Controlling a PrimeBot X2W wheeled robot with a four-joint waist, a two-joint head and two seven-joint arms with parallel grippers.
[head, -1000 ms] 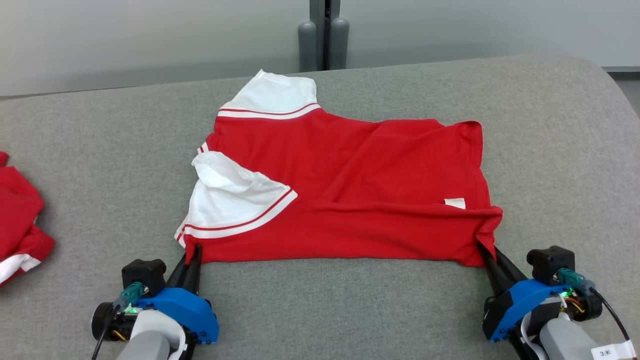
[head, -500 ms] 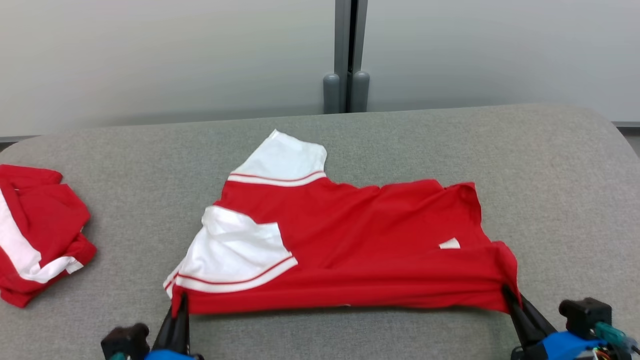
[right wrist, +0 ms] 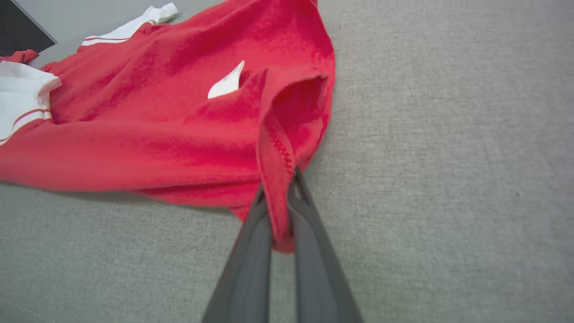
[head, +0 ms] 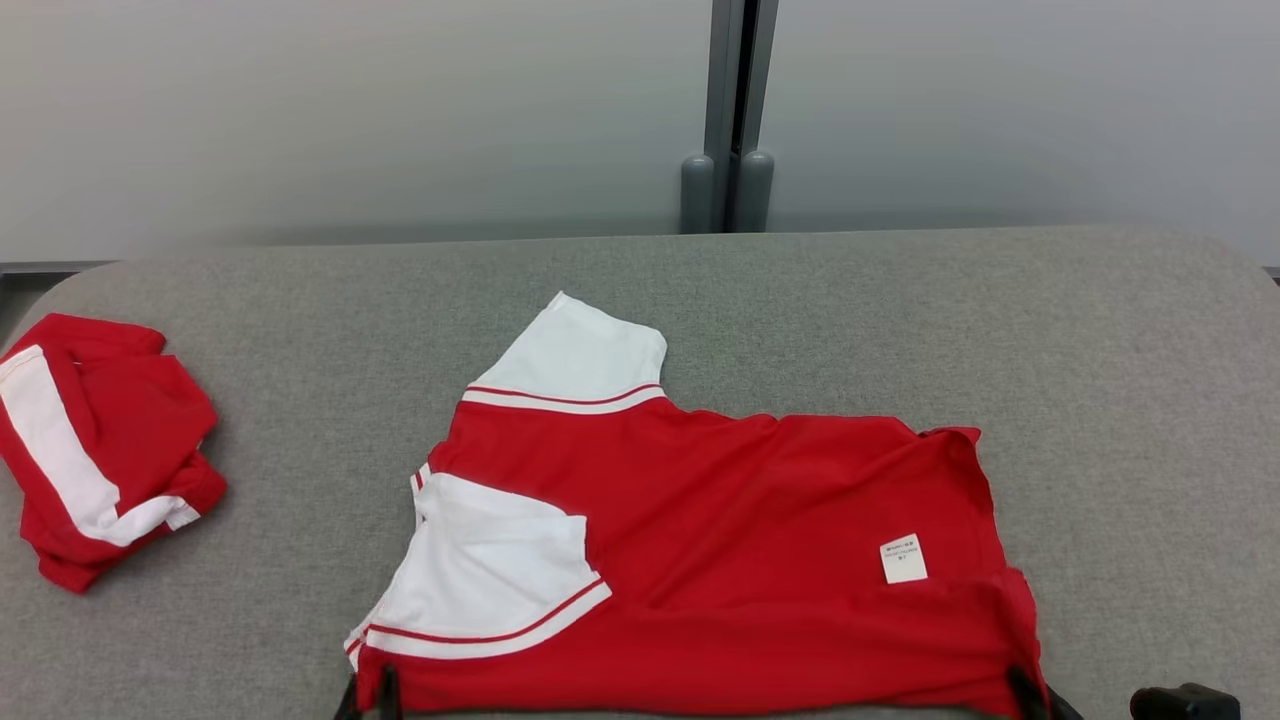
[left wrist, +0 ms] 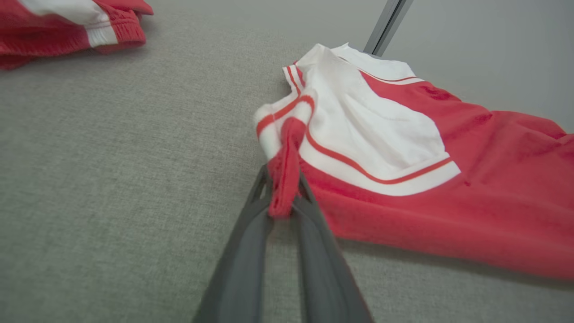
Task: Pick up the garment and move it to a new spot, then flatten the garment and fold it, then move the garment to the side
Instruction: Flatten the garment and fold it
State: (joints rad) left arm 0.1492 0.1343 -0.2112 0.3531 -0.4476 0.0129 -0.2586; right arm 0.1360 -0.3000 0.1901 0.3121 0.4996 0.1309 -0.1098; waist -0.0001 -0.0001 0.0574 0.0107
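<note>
Down at the bottom of the left wrist view, the left gripper (left wrist: 283, 190) has its two dark fingers pressed together on a bunched red corner of the shirt (head: 720, 540), right where red-and-white striped trim wraps round the edge. The right gripper (right wrist: 279, 190) likewise pinches the shirt's opposite near corner, a stitched red seam running down between its fingers, with the cloth just above it puffed open into a small hollow. From the head view both grippers sit at the bottom edge, well apart, and the shirt's near edge runs between them. The shirt lies spread on the grey fabric-covered table (head: 1100, 350), mostly flat with shallow creases. One white sleeve (head: 575, 350) points toward the far side; a folded white sleeve (head: 490, 570) with a red stripe lies over the red body near the left gripper. A small white label (head: 903, 559) rests on the red cloth close to the right gripper's corner. Well apart at the table's left sits a crumpled red-and-white garment (head: 100, 440). Beyond the table stands a grey post (head: 735, 100) against a pale wall.
</note>
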